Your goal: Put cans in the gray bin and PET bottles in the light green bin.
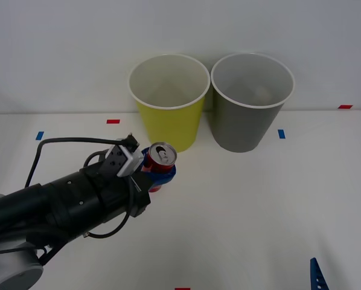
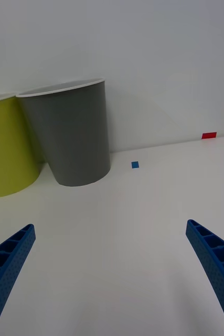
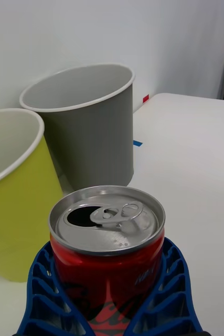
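The left pincer (image 1: 158, 171) pinches the small red aluminium can (image 1: 160, 163) upright before the yellow-green plastic bin (image 1: 169, 103); it should lift rightward, clearing the tall dark gray plastic bin's (image 1: 251, 103) rim. The right pincer (image 2: 112, 273) waits spread.

Left end effector (image 1: 159, 172) extended forward, fingers clamped; right end effector (image 2: 112, 273) low, apparently parked, fingers spread.

2 bins stand side by side at the far edge of the table (image 1: 277, 211), touching or nearly so: green bin (image 1: 169, 109) left, gray bin (image 1: 251, 106) right. Both mouths open upward. Left gripper (image 1: 159, 172), clamped on the can (image 1: 160, 162), sits just near of the green bin. Wide bare tabletop right and near; right gripper (image 2: 112, 273) spread wide over it.
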Robot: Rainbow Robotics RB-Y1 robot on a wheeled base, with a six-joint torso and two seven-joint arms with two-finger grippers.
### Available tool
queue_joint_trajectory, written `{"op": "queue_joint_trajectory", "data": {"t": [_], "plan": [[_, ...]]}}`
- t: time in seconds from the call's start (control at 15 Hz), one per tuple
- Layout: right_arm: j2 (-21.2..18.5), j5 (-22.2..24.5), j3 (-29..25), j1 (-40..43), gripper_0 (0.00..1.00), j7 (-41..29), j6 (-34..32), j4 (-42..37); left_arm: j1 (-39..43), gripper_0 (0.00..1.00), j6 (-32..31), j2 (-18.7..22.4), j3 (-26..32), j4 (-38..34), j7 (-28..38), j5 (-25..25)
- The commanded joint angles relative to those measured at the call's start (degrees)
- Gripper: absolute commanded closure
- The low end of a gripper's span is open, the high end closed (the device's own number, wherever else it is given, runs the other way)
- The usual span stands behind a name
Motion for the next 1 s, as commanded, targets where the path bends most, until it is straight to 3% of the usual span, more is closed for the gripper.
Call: {"op": "queue_joint_trajectory", "data": {"t": [0.07, 0.27, 0.53, 1.0], "plan": [[0.0, 0.0, 0.0, 0.0, 0.00, 0.0, 0.0, 0.0, 0.5, 1.00, 15.5, -5.4, 11.4, -8.7, -1.0, 6.6], [0.0, 0.0, 0.0, 0.0, 0.00, 0.0, 0.0, 0.0, 0.3, 1.00, 22.3, -9.2, 20.3, -11.5, -2.2, 13.3], [0.0, 0.0, 0.0, 0.0, 0.00, 0.0, 0.0, 0.0, -2.7, 1.00, 22.1, -11.4, 27.2, -11.5, -2.2, 21.2], [0.0, 0.0, 0.0, 0.0, 0.00, 0.0, 0.0, 0.0, -9.9, 1.00, 21.7, -15.0, 34.2, -11.5, -0.7, 32.1]]}}
